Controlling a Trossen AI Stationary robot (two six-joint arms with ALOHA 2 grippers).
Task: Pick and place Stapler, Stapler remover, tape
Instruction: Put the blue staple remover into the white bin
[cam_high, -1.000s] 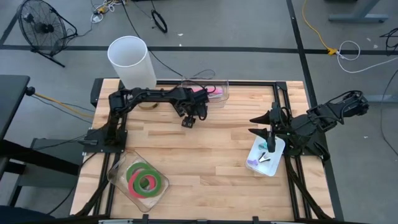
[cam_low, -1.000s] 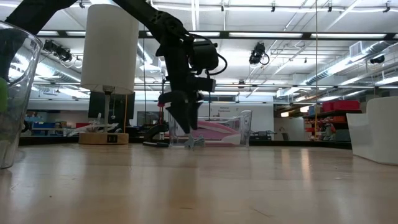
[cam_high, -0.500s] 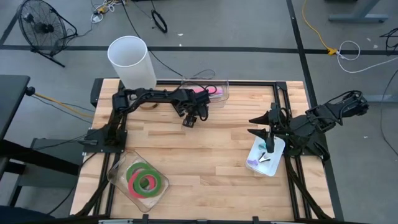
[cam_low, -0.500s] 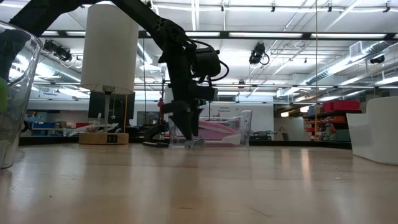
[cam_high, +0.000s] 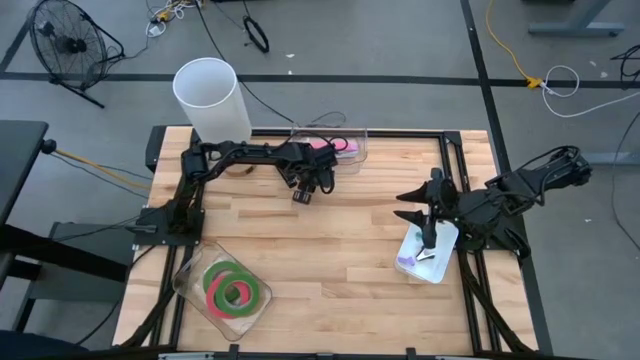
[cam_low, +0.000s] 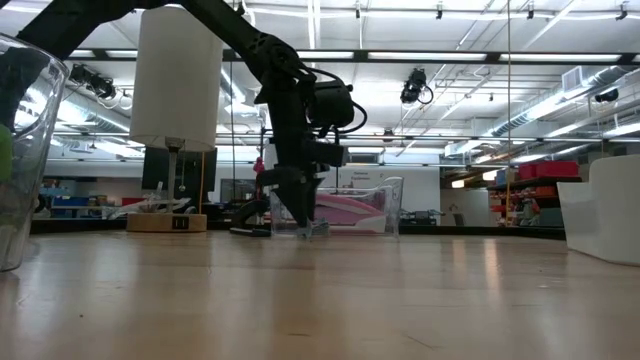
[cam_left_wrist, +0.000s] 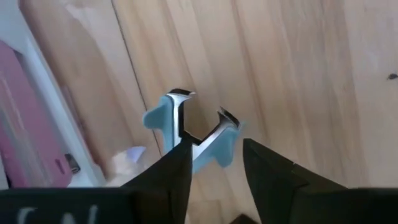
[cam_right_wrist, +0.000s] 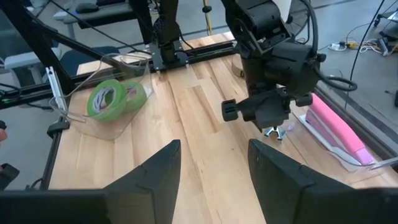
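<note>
Where the table's near edge lies in the high view, a clear tray (cam_high: 190, 290) at the near-left corner holds the tape (cam_high: 237, 292), green and pink-red rolls lying flat side by side; to the right, a white tray (cam_high: 446, 243) sits at the right edge with small pale items in it, too small to identify; the right gripper (cam_high: 412, 204) hovers high over that tray's inner end, jaws apart and gripping nothing; farther back, mid-table toward the far edge, the left gripper (cam_high: 303, 194) points down at the wood; in its wrist view the fingers (cam_left_wrist: 177, 163) straddle a light-blue staple remover (cam_left_wrist: 189, 134) resting on the table, jaws part-closed around it, though I cannot tell whether they are gripping it; just behind, a clear bin (cam_high: 352, 150) against the far rail holds a pink stapler (cam_high: 338, 147); beyond the far-left corner stands a white cylinder (cam_high: 210, 97).
</note>
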